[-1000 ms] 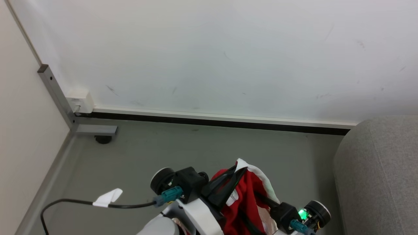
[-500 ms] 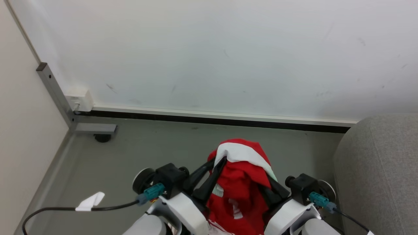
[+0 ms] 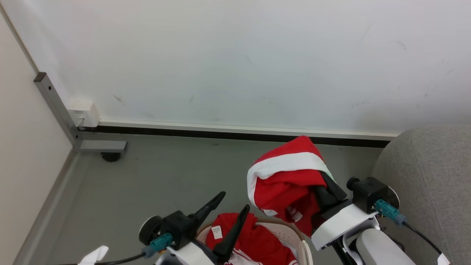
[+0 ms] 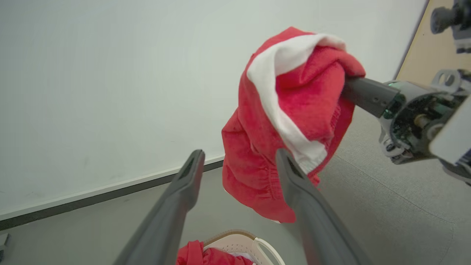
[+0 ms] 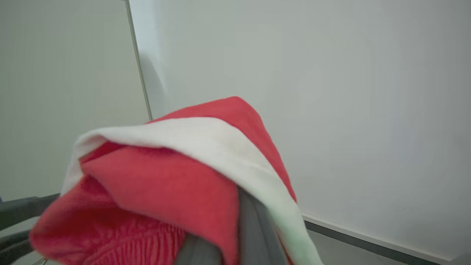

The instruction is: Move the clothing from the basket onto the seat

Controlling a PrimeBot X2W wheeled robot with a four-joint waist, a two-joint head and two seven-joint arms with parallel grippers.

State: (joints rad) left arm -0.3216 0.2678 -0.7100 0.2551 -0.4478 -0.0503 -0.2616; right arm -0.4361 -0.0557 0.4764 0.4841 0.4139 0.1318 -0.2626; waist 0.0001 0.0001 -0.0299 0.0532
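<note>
Now: right gripper [image 3: 328,192] pinched on 1 red garment [image 3: 285,176], aloft between basket [image 3: 304,251] and seat [image 3: 423,176].
Left gripper [image 3: 233,202]: wide, empty.
Risk: bunched fold slips out, dropping garment onto floor [image 3: 165,173] short of seat.

So the right gripper [image 3: 325,189] has its dark fingers clamped on a bright red fabric garment with a white band [image 3: 283,173], held up over the grey floor [image 3: 165,173] just left of the big light grey fabric sofa [image 3: 430,165]. The left gripper [image 3: 234,201] is spread wide above the cream perforated plastic basket [image 3: 303,250], which has more red clothing [image 3: 254,239] with a small white label [image 3: 216,232] inside.
</note>
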